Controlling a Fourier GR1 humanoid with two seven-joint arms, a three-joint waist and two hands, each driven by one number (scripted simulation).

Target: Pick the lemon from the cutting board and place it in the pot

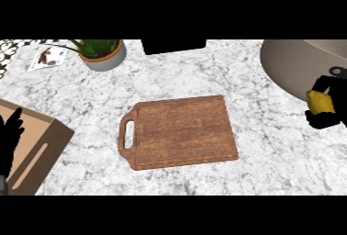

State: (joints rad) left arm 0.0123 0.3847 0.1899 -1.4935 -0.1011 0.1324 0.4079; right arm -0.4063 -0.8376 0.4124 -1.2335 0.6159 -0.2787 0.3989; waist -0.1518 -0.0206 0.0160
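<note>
Lemon (320, 101): right edge of frame, long axis slanted, off the cutting board (180, 131)
Right hand (324, 118): fingers curled round the lemon
Pot (298, 62): upper right, rim just above-left of the lemon
Left hand (9, 133): resting open, left edge

A white and grey marbled surface (203, 69) fills the view. At its far left a potted plant (102, 53) with green leaves stands in a grey pot with an orange rim, and just left of it a small white card with a brown picture (49, 57) lies flat. A black rectangular object (173, 46) sits at the far edge near the middle, and a light brown wooden box (37, 147) lies at the near left corner.
</note>
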